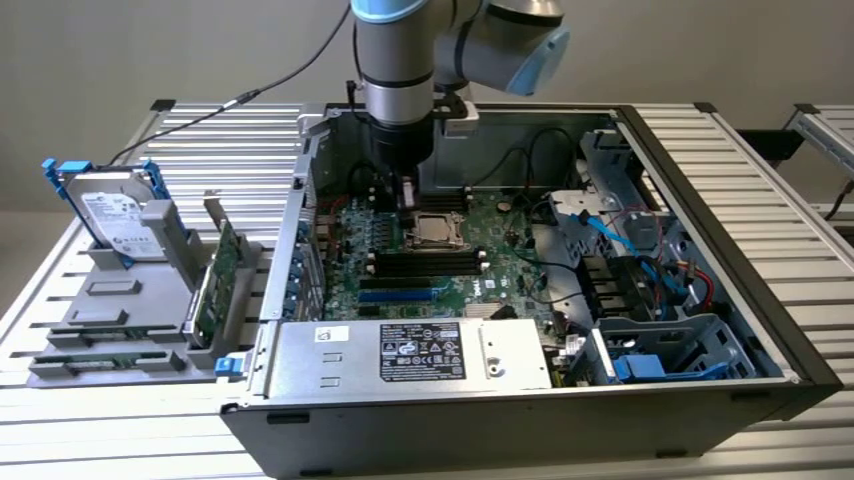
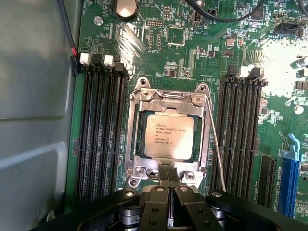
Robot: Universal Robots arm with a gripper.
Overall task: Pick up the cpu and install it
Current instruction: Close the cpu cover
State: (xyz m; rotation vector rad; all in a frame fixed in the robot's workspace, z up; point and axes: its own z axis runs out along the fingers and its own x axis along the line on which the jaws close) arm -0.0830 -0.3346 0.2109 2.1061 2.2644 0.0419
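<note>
With the computer case [image 1: 287, 262] open, the hand [image 1: 400, 200] stands over the board, fingers fully together and gripping nothing. Just beside its tips, the cpu [image 1: 435, 230] lies flat inside the socket frame [image 2: 138, 137]. Judged from this layout, contact is best kept to the frame's edge, square and light, clear of the thin lever [image 2: 216, 154].

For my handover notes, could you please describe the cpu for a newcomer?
Inside the open black computer case, find the green motherboard. Between two banks of black memory slots lies the flat square silver-grey cpu, the only printed metal plate there.
</note>
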